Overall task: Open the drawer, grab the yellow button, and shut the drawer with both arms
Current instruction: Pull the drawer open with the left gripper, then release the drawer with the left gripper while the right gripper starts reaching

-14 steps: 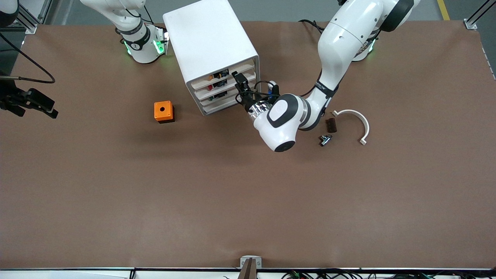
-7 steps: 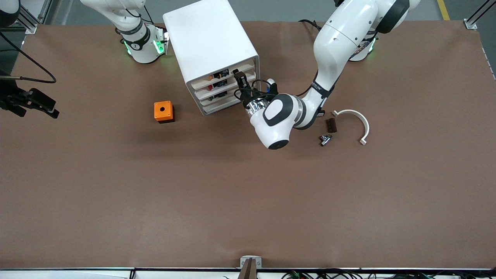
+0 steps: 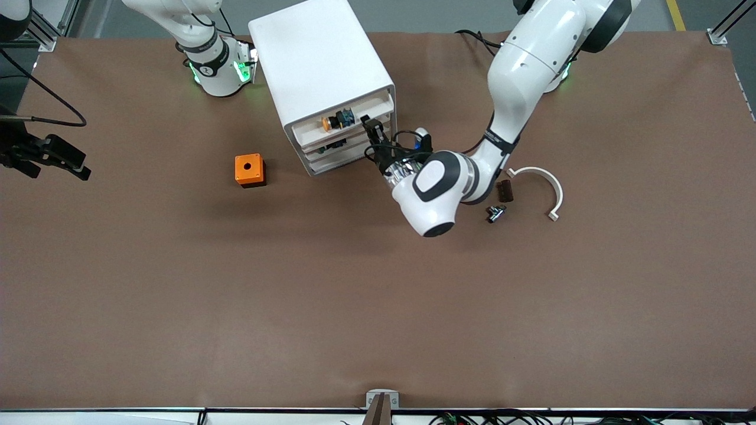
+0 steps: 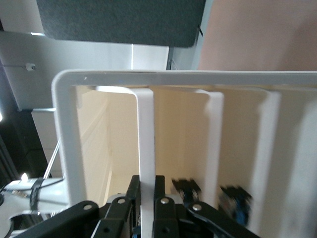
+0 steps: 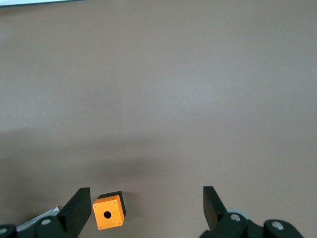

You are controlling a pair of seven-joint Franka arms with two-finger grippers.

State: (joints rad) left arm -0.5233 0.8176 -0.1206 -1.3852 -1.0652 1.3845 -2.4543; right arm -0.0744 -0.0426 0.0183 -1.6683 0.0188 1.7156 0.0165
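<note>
Drawer (image 3: pixel 345 122) lip is pinched by the left tool (image 3: pixel 373 128), button (image 3: pixel 331 122) lying inside; the right tool (image 5: pixel 143 208) is held spread wide over the tabletop (image 3: pixel 354 307), waiting.

table (image 3: pixel 177 307): wide brown matte surface, fills most of the front view; evenly lit, soft shadows | floor (image 3: pixel 437 15): grey strip along the top edge; yellow line (image 3: pixel 676 15) at one corner | frame posts (image 3: pixel 723 26): aluminium, at the upper corners | room in left wrist view: pale wall; dark grey panel (image 4: pixel 121 22) overhead
</note>
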